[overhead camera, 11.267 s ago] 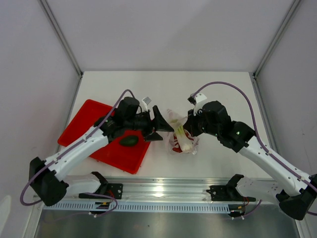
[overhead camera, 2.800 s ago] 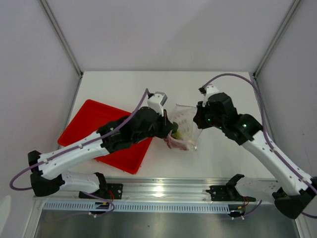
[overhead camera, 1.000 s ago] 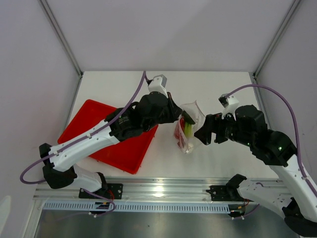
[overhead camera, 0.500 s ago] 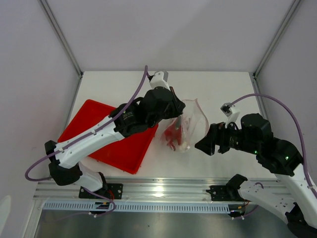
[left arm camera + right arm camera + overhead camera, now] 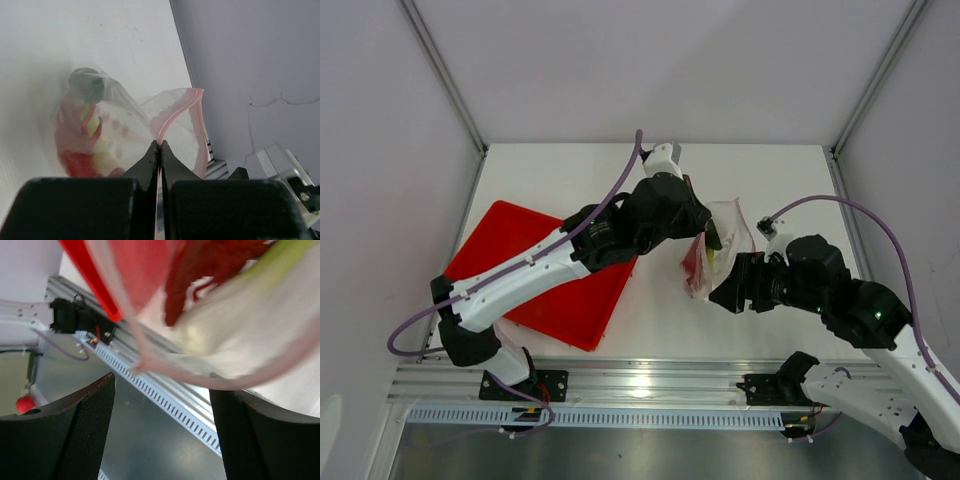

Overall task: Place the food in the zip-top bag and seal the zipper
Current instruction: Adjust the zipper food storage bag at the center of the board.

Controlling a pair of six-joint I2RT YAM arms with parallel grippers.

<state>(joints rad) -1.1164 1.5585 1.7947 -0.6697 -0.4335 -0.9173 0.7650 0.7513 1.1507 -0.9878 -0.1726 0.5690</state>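
Zip-top bag (image 5: 125, 130) holding food (image 5: 75, 150), pinched at zipper (image 5: 172, 107) between closed left gripper (image 5: 159, 145); hanging just ahead of wide-spread right gripper (image 5: 161, 385).

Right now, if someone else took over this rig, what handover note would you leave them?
Left end effector: shut, pinching the zipper of the zip-top bag, which hangs from it.
Right end effector: open, holding nothing, fingers spread just below the bag.
Food: the lobster, leek and green fruit are all inside the bag.
Done: all three foods are bagged.
Left: beyond the pinch the zipper gapes in a loop, so the mouth looks unsealed. It probably needs pressing closed along its whole length.
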